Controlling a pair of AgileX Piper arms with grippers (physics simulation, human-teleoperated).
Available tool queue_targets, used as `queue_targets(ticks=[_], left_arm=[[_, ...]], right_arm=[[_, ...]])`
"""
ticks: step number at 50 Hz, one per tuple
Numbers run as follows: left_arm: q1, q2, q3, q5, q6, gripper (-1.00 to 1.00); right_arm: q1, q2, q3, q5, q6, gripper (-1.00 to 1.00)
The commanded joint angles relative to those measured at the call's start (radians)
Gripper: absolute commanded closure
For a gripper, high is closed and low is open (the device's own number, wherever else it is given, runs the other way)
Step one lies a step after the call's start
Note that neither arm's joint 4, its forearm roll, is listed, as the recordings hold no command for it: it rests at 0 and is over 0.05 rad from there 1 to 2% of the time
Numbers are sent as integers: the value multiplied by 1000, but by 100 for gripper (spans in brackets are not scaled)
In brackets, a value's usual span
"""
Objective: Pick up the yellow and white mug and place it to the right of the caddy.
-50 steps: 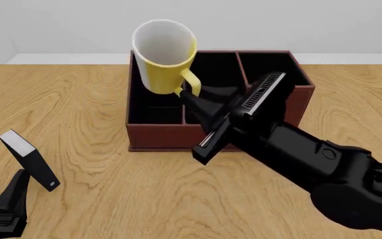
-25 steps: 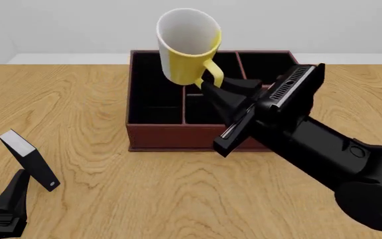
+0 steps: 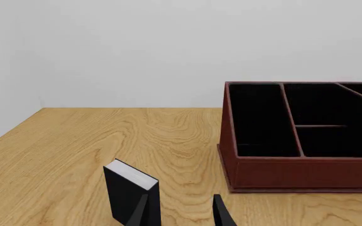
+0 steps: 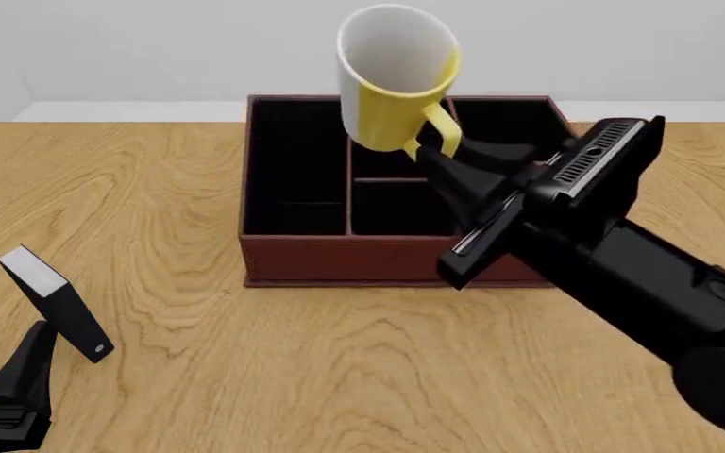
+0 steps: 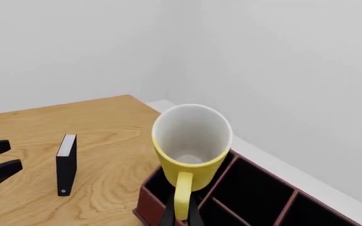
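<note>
The yellow and white mug point(image 4: 395, 80) hangs in the air above the caddy point(image 4: 294, 260), tilted with its white opening toward the camera. My right gripper point(image 4: 436, 148) is shut on the mug's yellow handle point(image 4: 438, 127). In the right wrist view the mug point(image 5: 190, 141) sits just ahead of the closed fingers, held by its handle point(image 5: 182, 200), over the caddy point(image 5: 256, 197). The caddy is a dark reddish-brown box with black compartments, also in the left wrist view point(image 3: 294, 174). My left gripper point(image 4: 10, 396) rests low at the front left, open and empty point(image 3: 179, 212).
A small black-and-white book-like block point(image 4: 58, 304) stands on the table at the front left, just ahead of the left gripper; it also shows in the left wrist view point(image 3: 130, 188) and the right wrist view point(image 5: 66, 162). Bare wood lies to the right of the caddy point(image 4: 665, 156).
My right gripper has carried the mug to the right and slightly up, from over the caddy's left side to over its middle. The left arm has not moved.
</note>
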Motion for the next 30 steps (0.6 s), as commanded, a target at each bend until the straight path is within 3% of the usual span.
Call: queue_targets(ticks=[1,30], left_arm=[[0,0,0,0,0,-100],[0,0,0,0,0,-100]], right_arm=[[-27,-25,6,7,8,100],[-106,-82,26,40,35,100]])
